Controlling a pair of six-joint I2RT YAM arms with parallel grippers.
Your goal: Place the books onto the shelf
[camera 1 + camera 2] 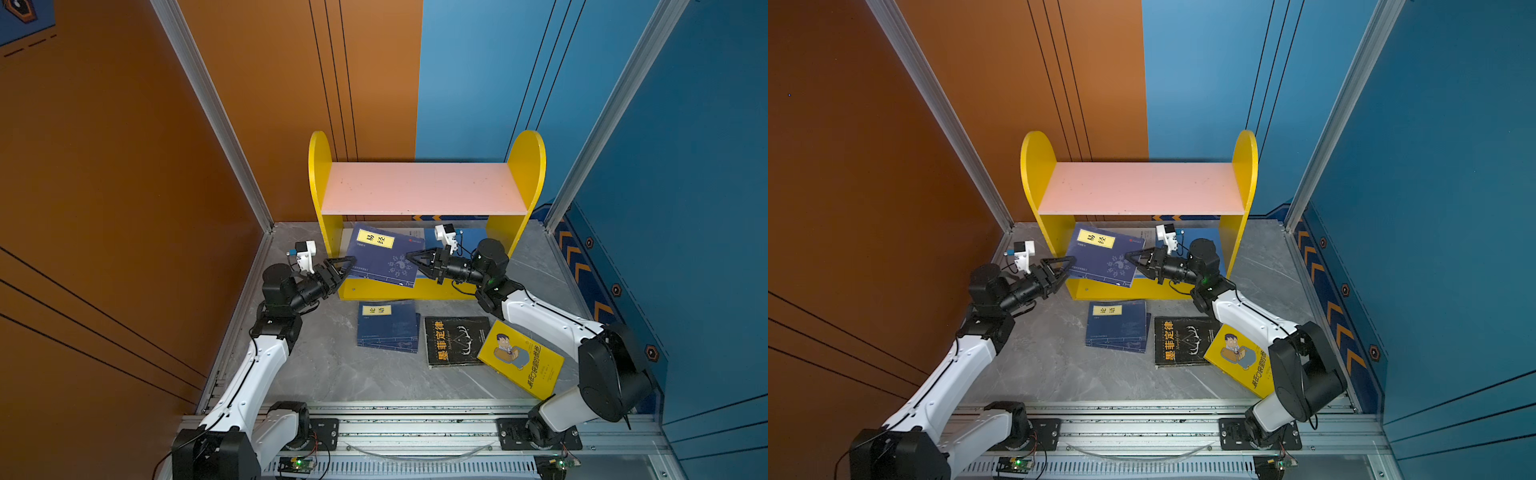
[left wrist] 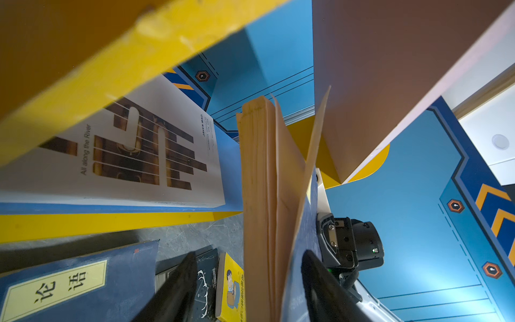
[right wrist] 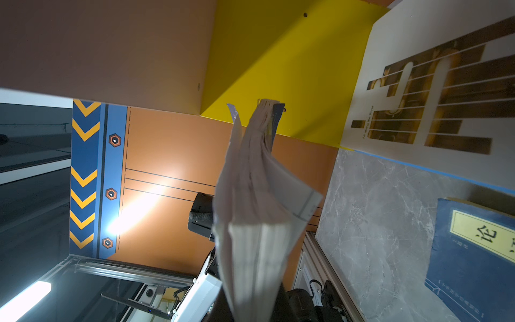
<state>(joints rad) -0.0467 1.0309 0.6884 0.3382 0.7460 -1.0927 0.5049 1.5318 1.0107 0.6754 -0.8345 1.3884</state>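
Risk: the closed right gripper (image 1: 411,257) alone pinches the navy paperback with yellow title label (image 1: 380,259), tilted before the yellow-sided two-tier shelf (image 1: 528,174), while the left gripper (image 1: 350,268) stands half-open astride its far, fanning edge, so pages may slip or snag.

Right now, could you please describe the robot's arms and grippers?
The left arm and right arm have white shells, black joints and a thin black cable running along each. The left gripper and right gripper are black, with triangular open-frame fingers.
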